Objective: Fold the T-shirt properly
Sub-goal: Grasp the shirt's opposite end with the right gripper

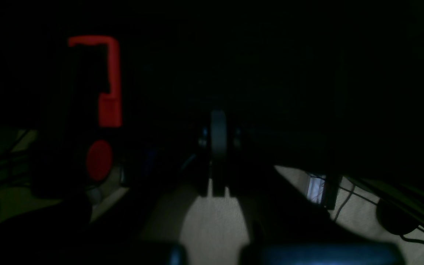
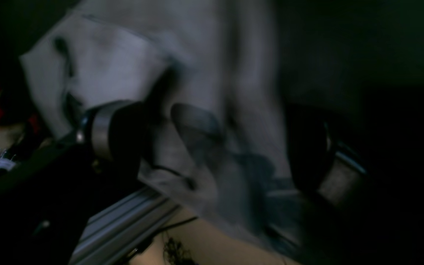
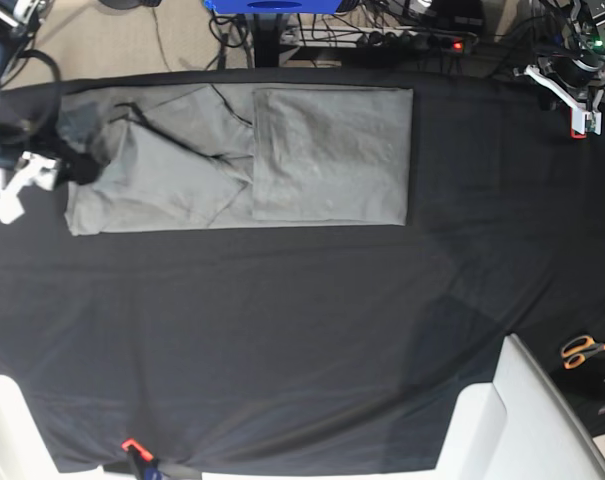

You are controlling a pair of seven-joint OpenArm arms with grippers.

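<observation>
Right gripper (image 3: 67, 165): jaws apart at full spread, holding nothing. In the right wrist view the two dark fingers (image 2: 123, 136) stand either side of grey cloth that hangs loose between them; whether either pad touches it cannot be told through the blur.

T-shirt (image 3: 282, 155): plain light grey, short-sleeved, lying flat on the bench, with its near end right at the open jaws. The half away from the jaws is a neat, doubled rectangle with straight edges. The half at the jaws is rumpled, with slanting creases and one dark fold line across it.

Handling, as judged: soft, light, limp cloth. It will sag and drape from any single hold and slide easily over the cover below. Best taken by a pinch at a corner or along the outer edge of the rumpled half, through all layers, then carried low towards the tidy half. A hold in the middle would bunch it.

Black cloth (image 3: 302, 340): covers the bench under the shirt and well beyond it on all sides but one.

Left gripper (image 3: 579, 115): jaws together, empty, parked at the far end of the bench, well apart from the shirt. Its wrist view is nearly dark.

Scissors (image 3: 582, 349): orange-handled, off the cloth, far from both jaws.
</observation>
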